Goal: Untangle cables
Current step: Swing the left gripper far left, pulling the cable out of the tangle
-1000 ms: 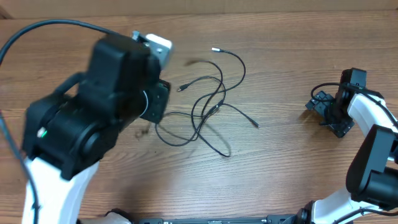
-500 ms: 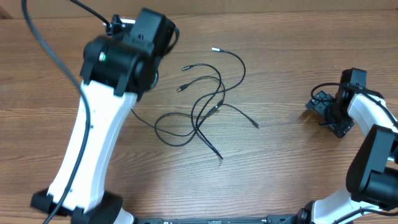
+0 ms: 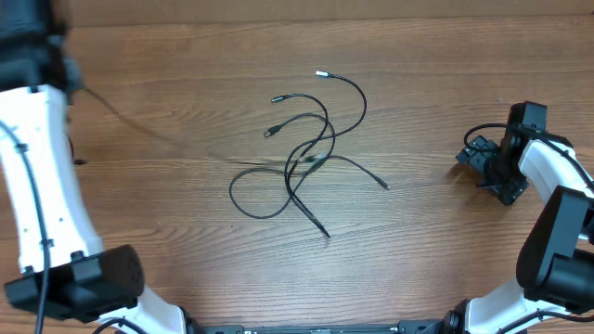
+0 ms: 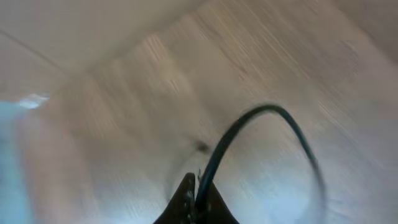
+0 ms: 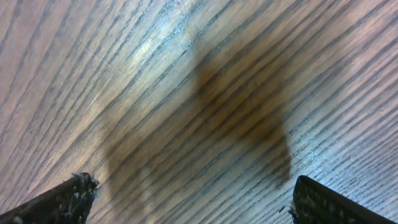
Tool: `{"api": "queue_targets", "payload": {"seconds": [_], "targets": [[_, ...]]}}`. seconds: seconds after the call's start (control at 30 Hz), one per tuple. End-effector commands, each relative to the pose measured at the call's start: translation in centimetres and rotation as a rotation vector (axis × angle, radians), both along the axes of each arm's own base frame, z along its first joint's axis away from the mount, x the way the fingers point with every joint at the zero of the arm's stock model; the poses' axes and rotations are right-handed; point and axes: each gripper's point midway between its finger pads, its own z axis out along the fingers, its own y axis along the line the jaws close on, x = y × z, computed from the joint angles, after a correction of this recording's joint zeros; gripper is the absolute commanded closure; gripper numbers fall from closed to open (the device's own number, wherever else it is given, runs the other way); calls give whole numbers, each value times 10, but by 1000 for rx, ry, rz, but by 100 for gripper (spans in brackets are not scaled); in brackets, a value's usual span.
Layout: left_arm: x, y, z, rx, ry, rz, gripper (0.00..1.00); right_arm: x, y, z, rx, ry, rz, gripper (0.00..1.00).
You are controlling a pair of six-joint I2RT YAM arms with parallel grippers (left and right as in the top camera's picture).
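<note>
Brown wood-grain table fills the shot. Thin black cables lie tangled at its centre, with one blurred strand stretching away far left. Left claw is pinched tight on that strand. Right claw, jaws spread wide, hangs over bare wood at the right.

Bright, even light; left wrist view motion-blurred, cable smeared.
</note>
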Motion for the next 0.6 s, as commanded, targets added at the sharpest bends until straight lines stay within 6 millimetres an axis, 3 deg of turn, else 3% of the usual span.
{"api": "queue_targets", "payload": {"seconds": [0.0,0.17,0.3,0.57], "targets": [[19,-13,-10,-353,-171,-172,95,0,0,-1,1,-2,-9,0],[6,29,-18,-315,-155,-98,96,0,0,-1,1,-2,-9,0],[1,40,-38,-289,-75,-79,95,0,0,-1,2,-2,-8,0],[9,36,-119,-407,100,-68,95,0,0,-1,2,-2,-8,0]]}}
